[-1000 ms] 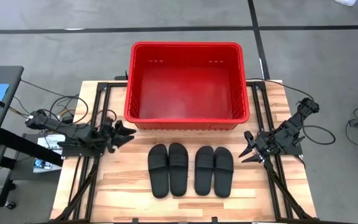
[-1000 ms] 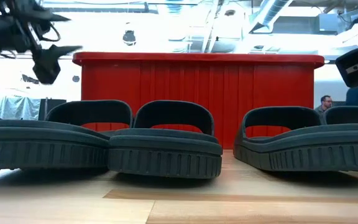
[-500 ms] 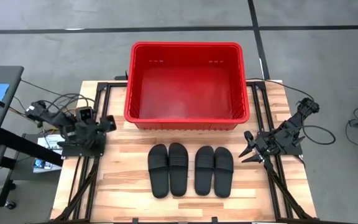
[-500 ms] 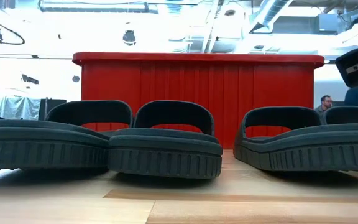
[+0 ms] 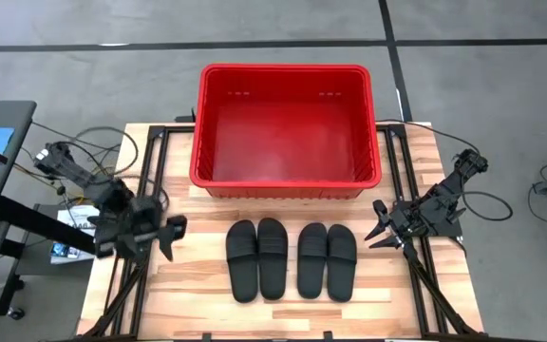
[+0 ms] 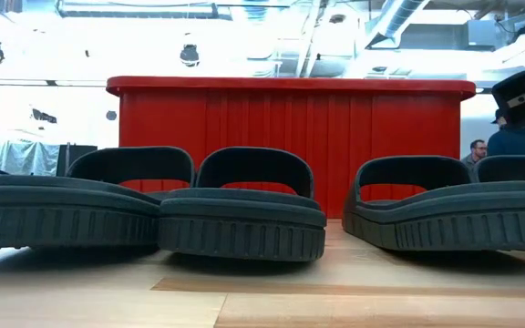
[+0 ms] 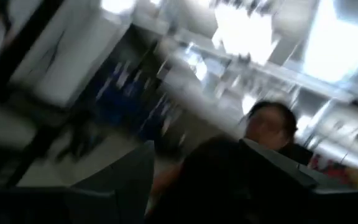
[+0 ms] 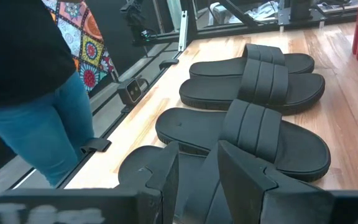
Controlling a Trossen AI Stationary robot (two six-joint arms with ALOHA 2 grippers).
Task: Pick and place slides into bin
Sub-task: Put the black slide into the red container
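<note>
Four black slides sit side by side in a neat row on the wooden bench, two pairs, all lying flat with straps up. Just behind them stands the red bin, nothing inside it. The left claw hangs just left of the row, over the bench's left rail, fingers spread, gripping nothing. Over on the other side, the right claw waits near the rightmost slide, fingers slightly apart and holding nothing. Beyond the bench, a person in jeans stands by.
</note>
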